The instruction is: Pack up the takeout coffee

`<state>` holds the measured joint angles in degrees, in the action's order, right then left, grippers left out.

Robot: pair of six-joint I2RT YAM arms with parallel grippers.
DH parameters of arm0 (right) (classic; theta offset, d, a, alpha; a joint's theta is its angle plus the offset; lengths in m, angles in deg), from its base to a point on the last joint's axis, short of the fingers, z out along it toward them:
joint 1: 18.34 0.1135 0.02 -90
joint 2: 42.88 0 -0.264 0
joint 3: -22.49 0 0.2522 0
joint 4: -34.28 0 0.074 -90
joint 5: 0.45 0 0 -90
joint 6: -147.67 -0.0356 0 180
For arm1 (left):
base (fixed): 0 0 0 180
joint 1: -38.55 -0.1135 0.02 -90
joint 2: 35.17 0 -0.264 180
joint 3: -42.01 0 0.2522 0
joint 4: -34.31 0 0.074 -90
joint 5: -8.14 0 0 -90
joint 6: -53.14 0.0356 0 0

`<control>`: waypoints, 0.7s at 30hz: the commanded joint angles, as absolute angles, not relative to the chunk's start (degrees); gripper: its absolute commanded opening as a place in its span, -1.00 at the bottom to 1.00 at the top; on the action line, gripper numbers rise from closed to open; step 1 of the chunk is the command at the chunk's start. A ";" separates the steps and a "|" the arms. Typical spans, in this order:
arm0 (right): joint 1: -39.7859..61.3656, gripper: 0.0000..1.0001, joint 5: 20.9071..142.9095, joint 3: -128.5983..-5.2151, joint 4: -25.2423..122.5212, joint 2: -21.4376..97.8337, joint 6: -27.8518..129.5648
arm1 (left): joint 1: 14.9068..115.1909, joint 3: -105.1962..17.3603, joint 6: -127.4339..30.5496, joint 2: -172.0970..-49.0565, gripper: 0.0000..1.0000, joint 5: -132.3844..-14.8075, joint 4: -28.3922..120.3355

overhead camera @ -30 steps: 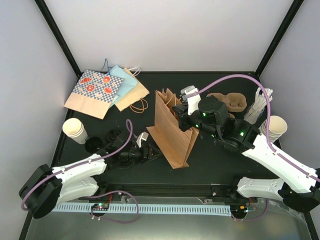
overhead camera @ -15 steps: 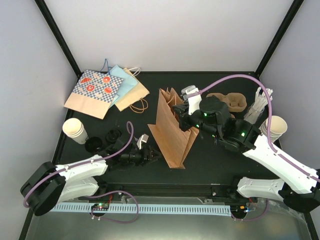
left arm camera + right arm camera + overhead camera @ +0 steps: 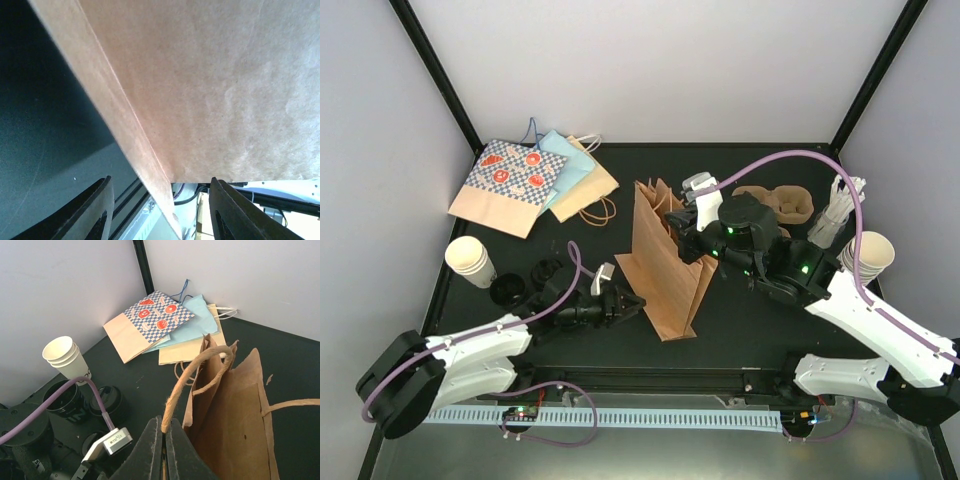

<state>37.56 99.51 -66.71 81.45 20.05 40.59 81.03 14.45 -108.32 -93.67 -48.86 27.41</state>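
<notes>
The right gripper (image 3: 164,432) is clenched on one twisted handle (image 3: 200,372) of the brown bag (image 3: 660,270), holding it from above. The bag stands under it, leaning a little, with its mouth pinched nearly flat. The left gripper (image 3: 161,210) is released. Its jaws stand apart low on the bag's near side, with a creased edge of the paper running between them, and neither jaw clearly presses on it.

None of the coffee appears to be packed. The carrier (image 3: 788,205) lies just behind the right gripper, on the side away from the bag. One stack of cups (image 3: 873,250) stands further out on that side, near the right arm. The other cups (image 3: 470,262) and the black lids (image 3: 510,290) sit behind the left gripper, well apart from the bag.

The step in hand looks like opening and steadying the bag. The main risk is the single handle: a pull up or sideways could tear it loose or drag the light bag over, since only one wall is held. If the left jaws shut on the crease, they could crush the fold or shove the base along the table (image 3: 750,320). With the mouth this narrow, the carrier would likely catch on the rim and topple the bag.
</notes>
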 commanded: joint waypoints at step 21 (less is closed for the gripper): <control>37.74 -0.92 98.19 -66.42 79.34 18.59 40.22 | 81.35 13.00 -110.65 -99.94 -0.54 -49.16 21.62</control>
